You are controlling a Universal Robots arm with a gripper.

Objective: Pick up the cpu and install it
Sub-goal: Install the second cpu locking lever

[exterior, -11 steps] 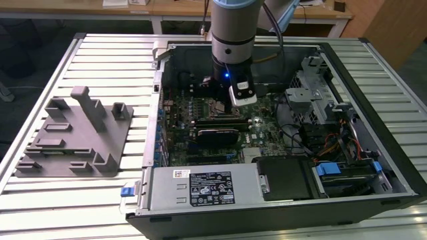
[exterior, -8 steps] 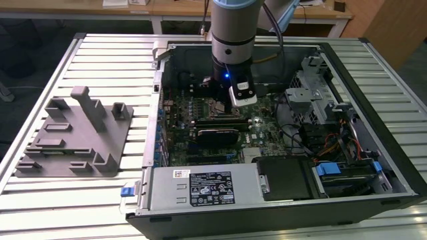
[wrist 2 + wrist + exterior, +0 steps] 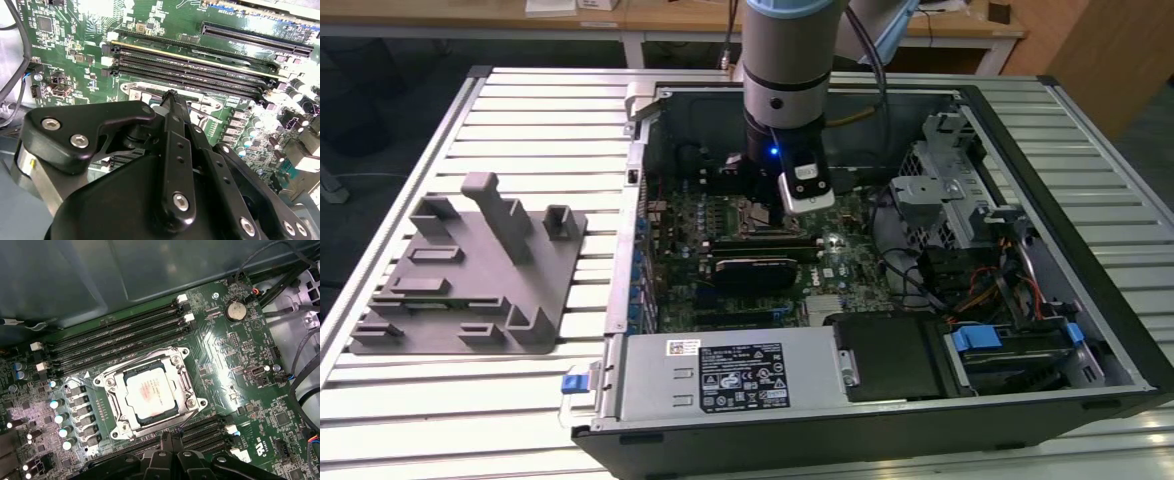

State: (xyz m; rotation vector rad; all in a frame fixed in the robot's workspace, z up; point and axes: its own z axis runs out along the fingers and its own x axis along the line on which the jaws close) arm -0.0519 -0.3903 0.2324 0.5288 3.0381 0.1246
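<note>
The cpu [image 3: 151, 391] lies flat inside the square metal socket [image 3: 150, 392] of the green motherboard [image 3: 240, 405], between banks of long black memory slots [image 3: 115, 342], as the first wrist view shows. In the exterior view the arm reaches down into the open computer case [image 3: 1067, 330] with the gripper [image 3: 767, 190] low over the motherboard's far part; whether its fingers are open or closed I cannot tell. A grey plastic tray [image 3: 460, 275] with upright posts sits on the slatted table [image 3: 427, 400], at the exterior view's left of the case.
</note>
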